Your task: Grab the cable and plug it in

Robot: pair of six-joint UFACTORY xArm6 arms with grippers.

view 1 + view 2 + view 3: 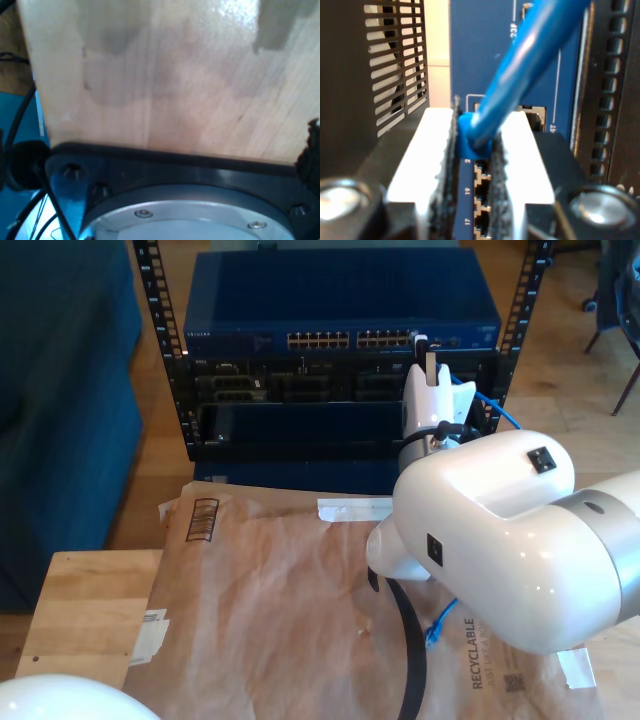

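Second wrist view: second hand [472, 150] pinching the cable [530, 65] at its blue boot, between two white fingers [427, 150] lined with dark ribbed pads. Bright-blue, glossy, round cable running up and away from the grip. Boot held right at the face of the blue network switch [485, 50]; a row of small square ports below it, labelled 17 and 19. Whether the clear plug is seated in a port: cannot tell, hidden by the boot. Perforated black rack rail [612, 90] on one side, slotted black vent panel [395, 65] on the other.

Exterior view, wider: white glossy arm [500, 530] reaching from the exterior view's lower right to the rack [150, 340], second hand [427, 362] at the right end of the switch's [340, 300] port row. Thin blue loop of cable [505, 412] arcing out beside the wrist; another short blue length with a plug end [438, 628] lying on creased brown kraft paper [270, 610] that covers the desk [90, 610]. Pale wood of the desk bare at the exterior view's left. White tape strips on the paper; thick black printed line curving across it.

First wrist view: smooth pale wooden surface [175, 80] with faint grain close ahead, black flange and a silver ring with screws [200, 215] below it. First hand's state: open.
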